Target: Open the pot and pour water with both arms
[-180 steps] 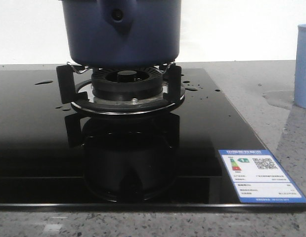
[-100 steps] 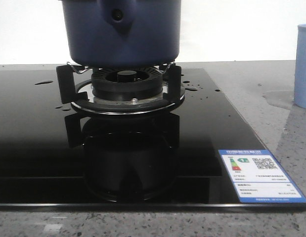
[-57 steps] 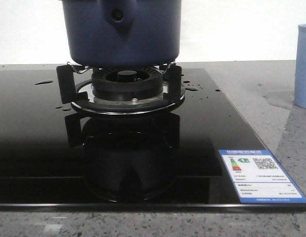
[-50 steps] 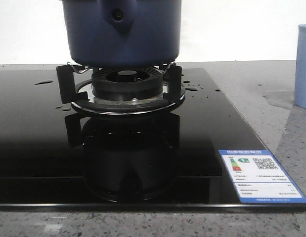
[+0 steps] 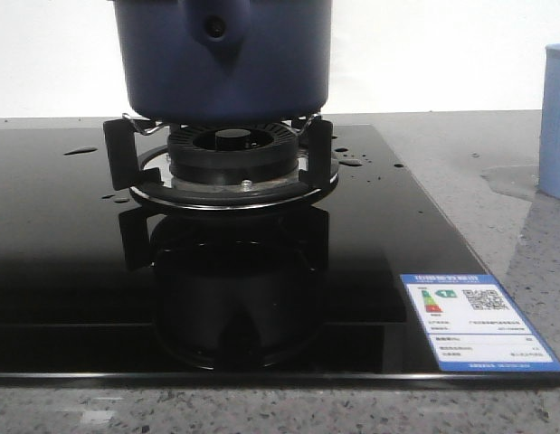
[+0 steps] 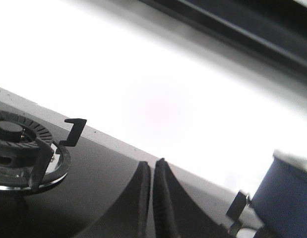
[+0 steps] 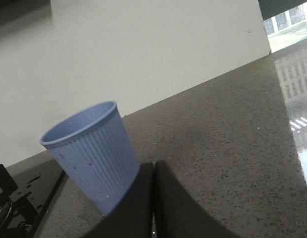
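The dark navy pot (image 5: 223,59) stands on the burner's pan supports (image 5: 232,161) of the black glass hob; its pointed handle mount with a dark hole (image 5: 213,29) faces the camera, and its top is cut off by the frame. The pot's side also shows in the left wrist view (image 6: 287,198). Water shows as small droplets (image 5: 350,162) on the hob and a flat wet patch (image 5: 510,181) on the counter. My left gripper (image 6: 152,166) is shut and empty over the hob. My right gripper (image 7: 153,166) is shut and empty beside the pale-blue cup (image 7: 91,151).
The pale-blue ribbed cup (image 5: 555,122) stands on the grey speckled counter at the right edge. A second burner (image 6: 19,148) shows in the left wrist view. A blue energy label (image 5: 474,321) sits on the hob's front right corner. A white wall runs behind.
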